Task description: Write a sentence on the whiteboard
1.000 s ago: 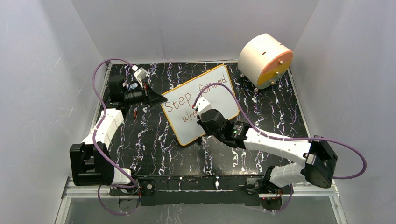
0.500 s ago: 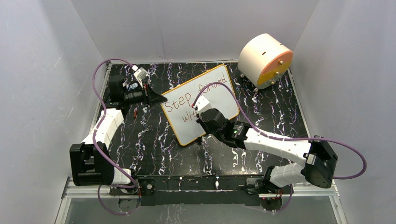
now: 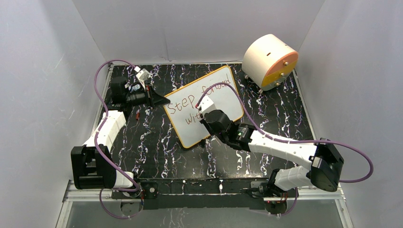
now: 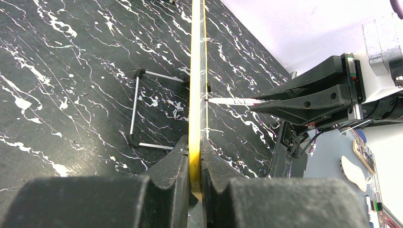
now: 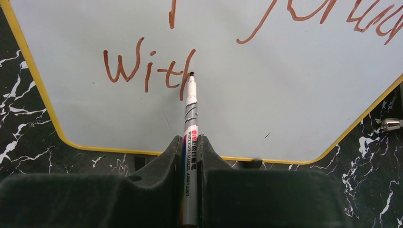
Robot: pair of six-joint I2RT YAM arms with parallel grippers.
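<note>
The whiteboard (image 3: 191, 132) stands tilted on the black marbled table, its yellow frame edge-on in the left wrist view (image 4: 196, 71). My left gripper (image 3: 163, 100) (image 4: 195, 159) is shut on the frame's left edge. The sentence (image 3: 181, 103) reads "Step forward", with "Wit" and one more stroke (image 5: 147, 71) below it. My right gripper (image 3: 205, 112) (image 5: 191, 147) is shut on a silver whiteboard marker (image 5: 190, 111). The marker's tip rests on the board at that last stroke. The left wrist view shows the marker (image 4: 233, 101) meeting the board from the side.
A round peach-and-orange drum (image 3: 271, 61) stands at the back right. A thin wire stand (image 4: 135, 107) props the board from behind. A small red piece (image 3: 138, 115) lies on the table (image 3: 157, 142) under my left wrist. White walls close in on three sides.
</note>
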